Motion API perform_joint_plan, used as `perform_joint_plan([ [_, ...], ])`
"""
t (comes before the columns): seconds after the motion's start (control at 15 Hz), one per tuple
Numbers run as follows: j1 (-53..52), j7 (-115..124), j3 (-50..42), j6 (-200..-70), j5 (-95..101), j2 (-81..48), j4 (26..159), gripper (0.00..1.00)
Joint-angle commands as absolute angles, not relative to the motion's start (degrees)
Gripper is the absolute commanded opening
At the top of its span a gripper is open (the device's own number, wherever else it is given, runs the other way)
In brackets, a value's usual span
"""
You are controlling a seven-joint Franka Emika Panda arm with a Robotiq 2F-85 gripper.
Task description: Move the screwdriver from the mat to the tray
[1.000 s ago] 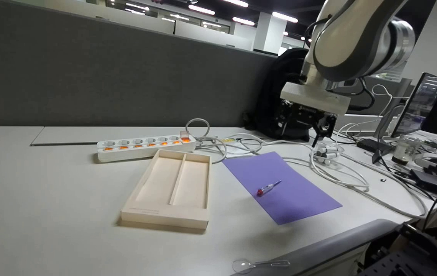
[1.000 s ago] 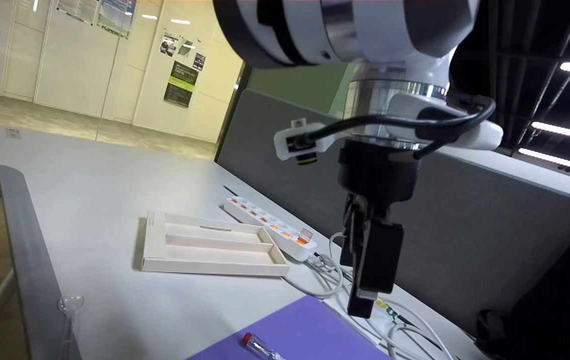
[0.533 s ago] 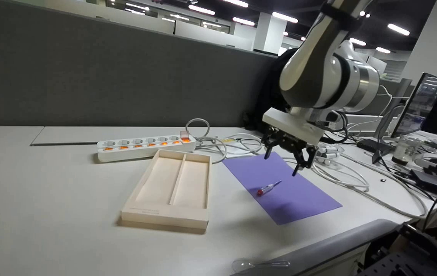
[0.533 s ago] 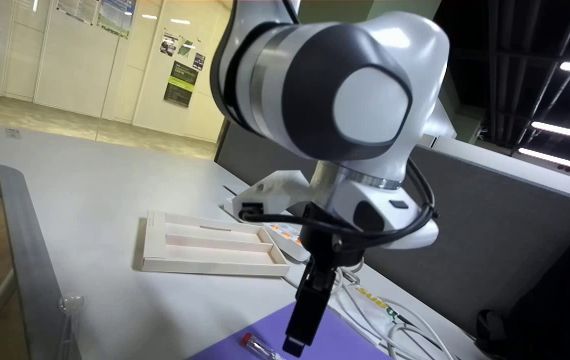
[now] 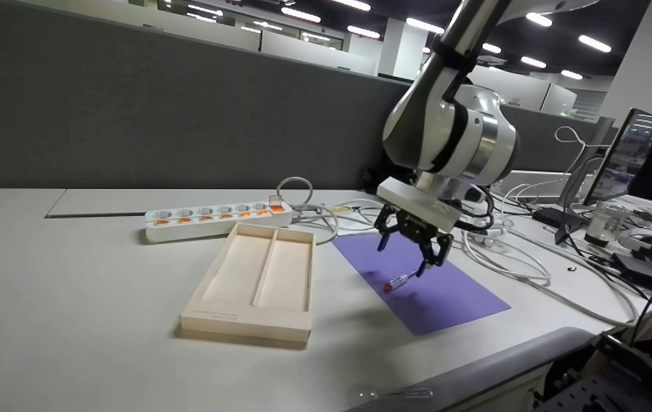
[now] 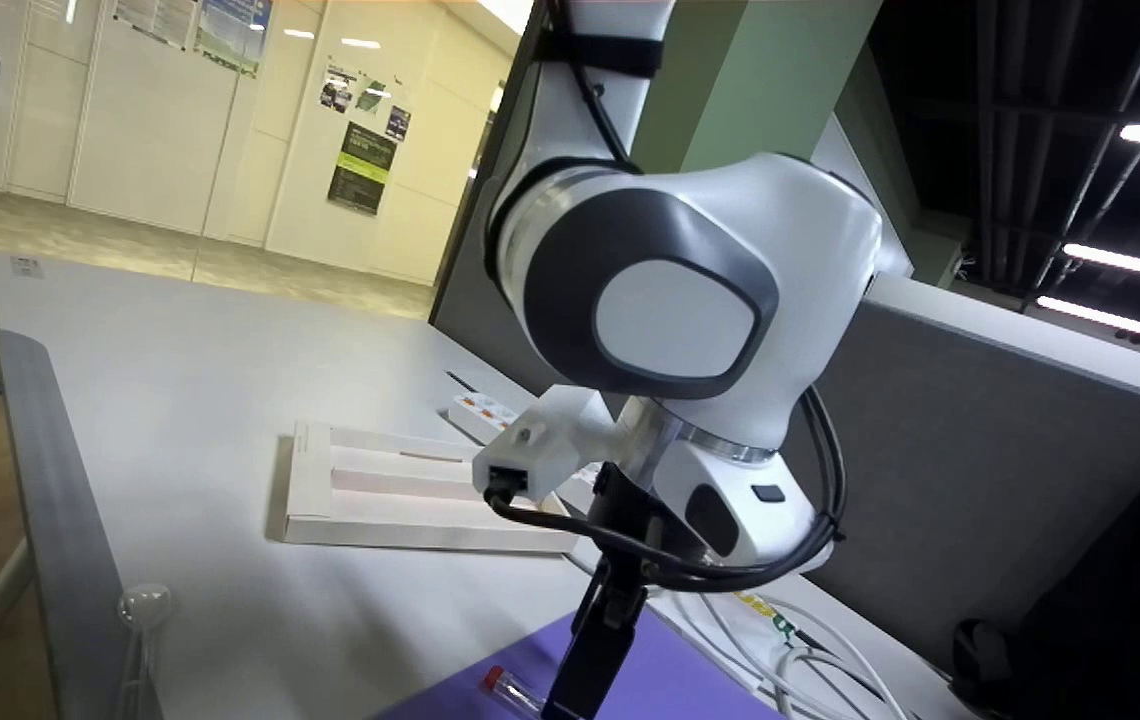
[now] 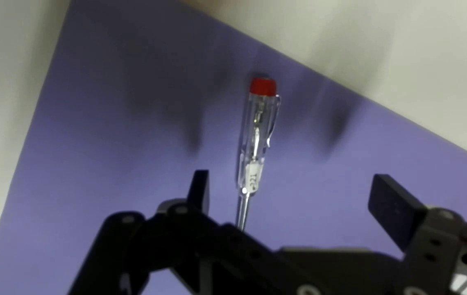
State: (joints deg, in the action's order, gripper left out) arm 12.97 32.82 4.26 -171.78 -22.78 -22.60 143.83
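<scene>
The screwdriver lies on the mat. It has a clear handle with a red cap and a thin metal shaft, and it shows in both exterior views (image 5: 397, 282) (image 6: 512, 690) and the wrist view (image 7: 255, 139). The mat is a flat purple sheet (image 5: 457, 300) (image 6: 675, 685) (image 7: 94, 143). My gripper (image 5: 401, 261) is open and empty above the mat, over the shaft end. In the wrist view the gripper (image 7: 291, 184) has the shaft between its fingers, nearer the left finger; the shaft's tip is hidden. The beige two-compartment tray (image 5: 246, 327) (image 6: 430, 537) stands beside the mat, holding nothing visible.
A white power strip (image 5: 217, 224) lies behind the tray. White cables (image 5: 509, 269) run behind and beside the mat. A clear spoon (image 5: 392, 395) lies at the table's front edge. A grey partition (image 5: 189, 114) stands along the back.
My gripper has moved down and over the mat, towards the screwdriver, and its fingers now show spread apart. The screwdriver, mat and tray have not moved.
</scene>
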Motion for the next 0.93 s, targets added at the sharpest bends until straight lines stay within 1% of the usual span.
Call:
perform_joint_plan([
  [0.0, 11.5, 29.4, 3.0, -169.5, -26.0, -24.6, 142.0, 1.0],
  [0.2, 9.6, 29.1, 1.4, -169.7, -26.6, -25.9, 142.0, 1.0],
  [0.27, 9.4, 29.1, 1.2, -170.0, -26.8, -26.2, 141.9, 0.75],
  [0.33, 8.8, 29.2, 0.7, -170.1, -26.8, -26.5, 141.9, 0.74],
  [0.4, 8.3, 29.3, 0.3, -170.9, -26.9, -26.8, 141.9, 0.68],
  [0.47, 8.0, 29.3, 0.1, -171.0, -27.0, -26.9, 141.9, 0.6],
  [0.6, 7.5, 29.2, -0.2, -171.2, -27.0, -27.1, 141.9, 0.45],
  [0.87, 6.8, 28.7, -0.9, -170.5, -26.5, -26.3, 142.1, 0.21],
])
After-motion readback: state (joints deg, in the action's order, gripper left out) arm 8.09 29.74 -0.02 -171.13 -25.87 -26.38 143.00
